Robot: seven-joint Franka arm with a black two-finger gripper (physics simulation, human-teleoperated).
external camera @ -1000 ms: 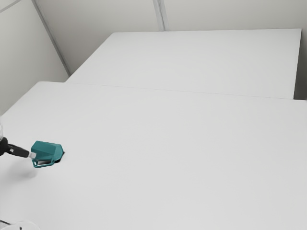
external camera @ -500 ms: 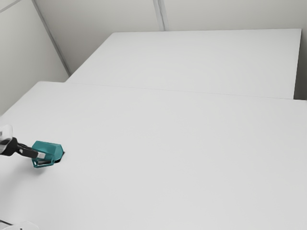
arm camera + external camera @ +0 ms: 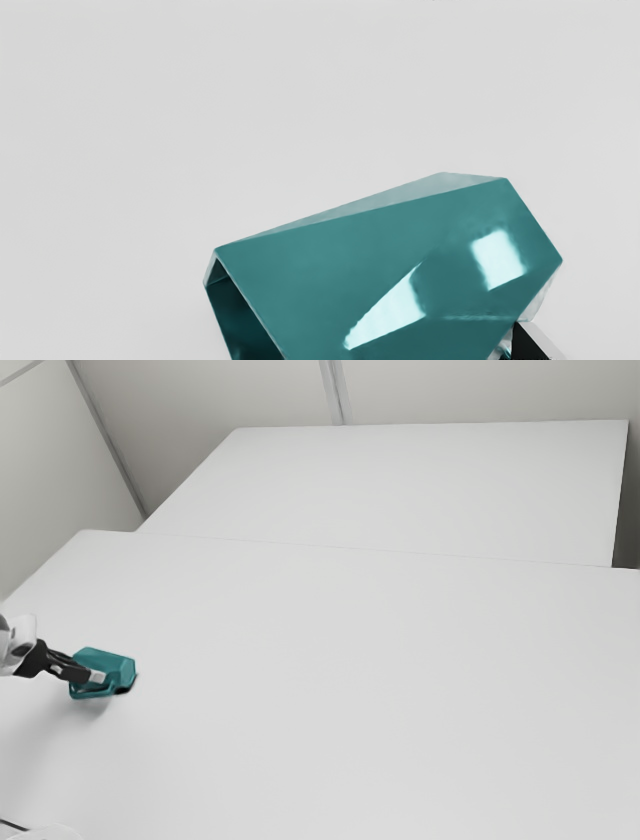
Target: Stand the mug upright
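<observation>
Mug upright on its base is the goal, and the white desk [image 3: 330,690] gives plenty of flat surface to land it on. My arm [image 3: 18,645] reaches in from the exterior view's left, over the desk's edge on that side. Just beyond it, near that edge and below the desk's far corner there, the teal mug [image 3: 112,665] lies tipped on its side. Whether it rests fully on the desk or is slightly raised, I cannot tell.

I judge the step in hand to be securing a hold, then turning. Best to test the grip with a small lift, raise the mug enough for its base rim to swing clear, rotate slowly until the mouth faces up, and lower it flat before letting go. The smooth facets could slip, or the body could pivot about the handle [image 3: 86,696].

As a container, it shows a dark hollow [image 3: 240,320] at its open end, with no contents visible; the deeper part is hidden.

My fingers [image 3: 97,677] are at the handle side; I cannot tell whether they pinch it or stand spread.
</observation>
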